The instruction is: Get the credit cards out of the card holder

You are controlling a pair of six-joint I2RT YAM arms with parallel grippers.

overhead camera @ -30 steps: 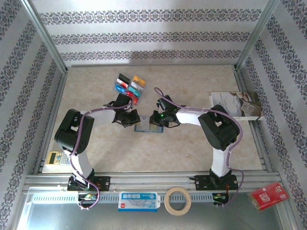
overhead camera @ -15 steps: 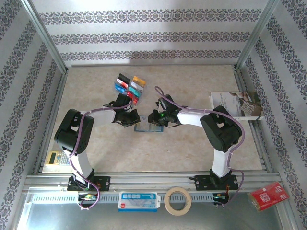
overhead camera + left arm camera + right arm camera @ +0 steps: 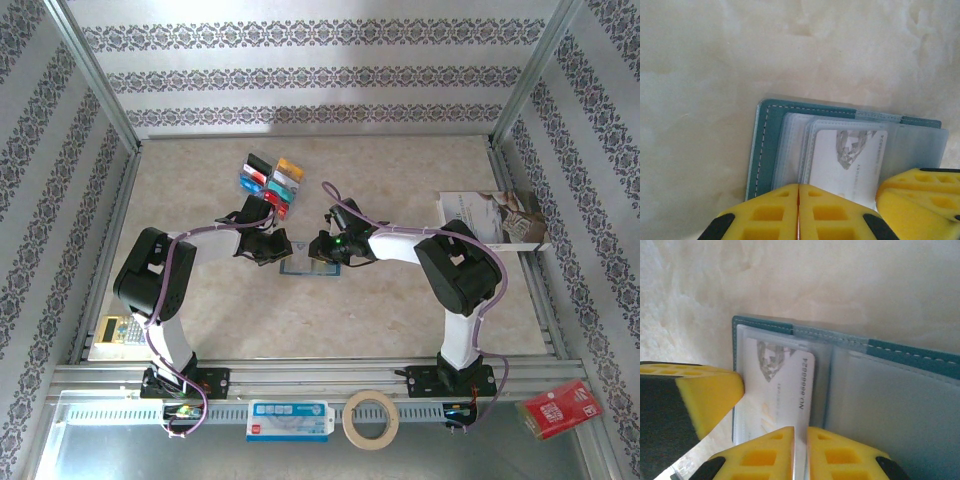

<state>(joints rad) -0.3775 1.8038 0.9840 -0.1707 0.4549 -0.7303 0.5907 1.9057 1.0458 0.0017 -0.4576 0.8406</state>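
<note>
Top view: the card holder is shown lying open on the tabletop, in front of the two arms and between their wrists. The left pincer is placed at its left end and the right pincer at its right end. A cluster of loose credit cards, black, gold-orange, blue, teal and red among them, is laid out on the tabletop behind the left pincer, well apart from the holder. A white-and-brown booklet is seen at the right edge. A red packet and a tape roll lie on the near rail, below the arm bases.

Left wrist view: the holder's blue-green stitched cover is seen with clear sleeves stacked on it. A silver-white card is lodged in the uppermost sleeve. The left pincer's yellow pads are pressed together with no gap, at the near edge of the holder. Whether a sleeve edge is caught between them cannot be told. One pad of the right pincer is visible at the lower right, resting over the sleeve.

Right wrist view: the same card, printed with a number along one long side, is seen inside its sleeve on the holder's left half. The right pincer's pads are drawn almost together, and the card's near end is seen in the thin slit between them. A pad of the left pincer is seen just beside the holder's left edge.
</note>
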